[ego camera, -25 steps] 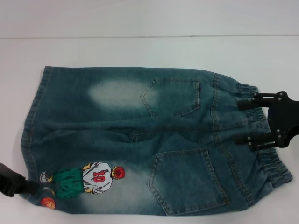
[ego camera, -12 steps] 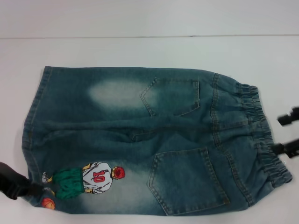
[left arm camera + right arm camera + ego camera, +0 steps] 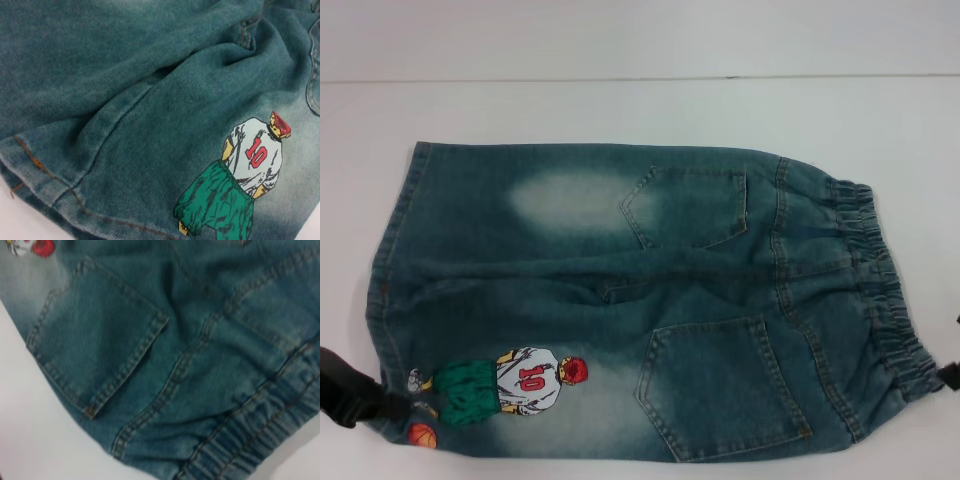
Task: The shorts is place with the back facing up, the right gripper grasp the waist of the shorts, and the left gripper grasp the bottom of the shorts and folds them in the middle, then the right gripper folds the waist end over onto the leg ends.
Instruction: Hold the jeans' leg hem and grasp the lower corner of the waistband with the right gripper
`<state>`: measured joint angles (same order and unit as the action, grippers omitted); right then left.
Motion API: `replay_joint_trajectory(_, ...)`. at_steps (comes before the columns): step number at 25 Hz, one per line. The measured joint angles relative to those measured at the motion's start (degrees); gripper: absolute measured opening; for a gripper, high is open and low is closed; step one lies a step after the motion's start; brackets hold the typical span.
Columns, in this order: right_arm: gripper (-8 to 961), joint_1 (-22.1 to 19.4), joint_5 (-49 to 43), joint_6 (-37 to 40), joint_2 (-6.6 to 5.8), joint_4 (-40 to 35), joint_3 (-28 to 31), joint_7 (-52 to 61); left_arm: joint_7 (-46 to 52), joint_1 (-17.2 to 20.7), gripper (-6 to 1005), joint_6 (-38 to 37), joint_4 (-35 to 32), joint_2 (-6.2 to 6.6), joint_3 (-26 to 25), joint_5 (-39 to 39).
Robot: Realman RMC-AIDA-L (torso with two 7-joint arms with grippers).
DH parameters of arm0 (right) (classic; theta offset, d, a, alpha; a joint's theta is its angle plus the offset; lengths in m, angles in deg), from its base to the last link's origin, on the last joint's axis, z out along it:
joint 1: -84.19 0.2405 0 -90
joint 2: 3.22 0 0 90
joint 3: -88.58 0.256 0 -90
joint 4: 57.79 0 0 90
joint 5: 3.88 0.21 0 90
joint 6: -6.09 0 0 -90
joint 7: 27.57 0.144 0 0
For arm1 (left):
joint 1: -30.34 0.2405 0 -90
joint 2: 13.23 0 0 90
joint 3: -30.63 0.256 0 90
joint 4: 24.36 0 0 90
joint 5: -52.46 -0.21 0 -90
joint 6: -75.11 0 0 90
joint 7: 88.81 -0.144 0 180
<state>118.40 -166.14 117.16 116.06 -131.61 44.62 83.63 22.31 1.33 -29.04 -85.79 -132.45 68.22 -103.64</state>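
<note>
You see the shorts (image 3: 620, 300) lying lengthwise, waist (image 3: 880, 290) toward the right gripper (image 3: 950, 376), leg ends (image 3: 390, 290) by the left gripper (image 3: 360, 400); neither gripper's opening is discernible.

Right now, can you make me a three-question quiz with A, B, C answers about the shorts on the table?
1. Where is the cartoon player printed?
A. near the leg ends
B. on the waist
C. inside a pocket

2. How many back pockets show in the head view?
A. one
B. two
C. four

3. How do the shorts lie?
A. folded in half
B. rolled up
C. spread flat

Answers:
1 A: the player stands beside the hem, by the orange ball.
2 B: two stitched patch pockets sit near the waist.
3 C: both pockets and both ends show, with no fold made.
</note>
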Motion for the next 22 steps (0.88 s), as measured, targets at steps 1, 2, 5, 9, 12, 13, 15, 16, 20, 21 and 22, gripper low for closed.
replay_joint_trajectory(1, 815, -0.12, -0.16, 0.07, 0.05, 0.11, -0.58, 0.41, -0.06, 0.03, 0, 0.01, 0.00, 0.00, 0.00, 0.00)
replay_joint_trajectory(2, 814, -0.17, -0.22, 0.08, 0.09, 0.30, -0.96, 0.55, -0.06, 0.03, 0, 0.01, 0.00, 0.00, 0.00, 0.00)
replay_joint_trajectory(5, 812, -0.22, -0.62, -0.40, 0.21, 2.05, -2.30, 1.20, -0.11, 0.17, 0, 0.16, 0.00, -0.13, 0.11, 0.02)
replay_joint_trajectory(9, 808, -0.31, -1.76, -2.60, 0.29, 4.48, -3.93, 2.18, -0.10, 0.53, 0, 0.18, 0.00, -0.28, 0.64, 0.02)
replay_joint_trajectory(12, 806, -0.30, -1.87, -3.14, 0.35, 5.06, -4.68, 2.74, -0.03, 0.66, -1, 0.18, 0.00, -0.34, 0.67, 0.02)
replay_joint_trajectory(13, 805, -0.30, -1.87, -3.23, 0.37, 5.19, -4.88, 2.80, -0.01, 0.71, -1, 0.18, 0.00, -0.36, 0.67, 0.02)
replay_joint_trajectory(15, 804, -0.25, -1.89, -3.52, 0.42, 5.86, -5.32, 2.83, 0.00, 0.74, -1, 0.19, 0.00, -0.41, 0.67, 0.01)
replay_joint_trajectory(16, 803, -0.18, -1.89, -3.79, 0.42, 6.46, -5.53, 2.83, 0.00, 0.77, -1, 0.20, 0.00, -0.47, 0.67, 0.02)
replay_joint_trajectory(20, 800, 0.12, -1.91, -5.23, 0.43, 8.91, -6.27, 2.83, -0.07, 0.95, -1, 0.25, 0.00, -0.65, 0.65, 0.01)
replay_joint_trajectory(21, 799, 0.22, -1.83, -5.63, 0.43, 9.37, -6.37, 2.72, -0.06, 0.97, -1, 0.26, 0.00, -0.67, 0.65, 0.02)
replay_joint_trajectory(22, 798, 0.24, -1.72, -5.75, 0.43, 9.51, -6.41, 2.61, -0.05, 0.99, -1, 0.26, 0.00, -0.69, 0.65, 0.01)
